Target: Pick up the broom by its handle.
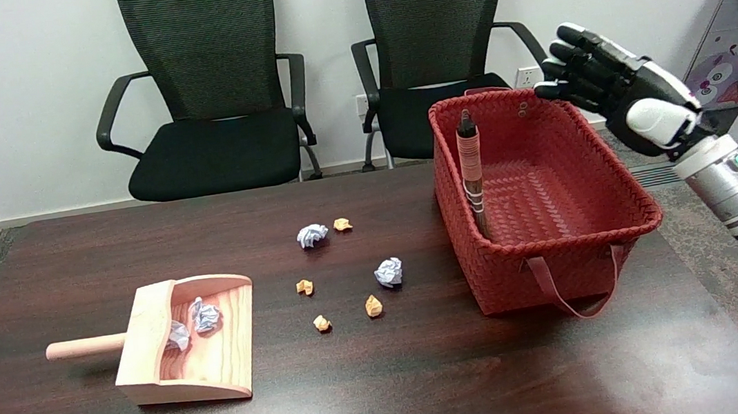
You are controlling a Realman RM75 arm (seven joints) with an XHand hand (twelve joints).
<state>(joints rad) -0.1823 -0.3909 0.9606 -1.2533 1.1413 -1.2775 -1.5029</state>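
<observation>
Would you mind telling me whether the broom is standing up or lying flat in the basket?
Standing up: the broom leans against the left wall of the red basket, its handle top reaching the rim.

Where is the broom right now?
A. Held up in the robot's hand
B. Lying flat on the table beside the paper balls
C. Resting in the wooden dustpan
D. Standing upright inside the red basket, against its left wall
D. The broom stands upright inside the red basket, leaning on its left wall, while the right hand hovers with spread fingers over the basket's far right corner, holding nothing.
</observation>
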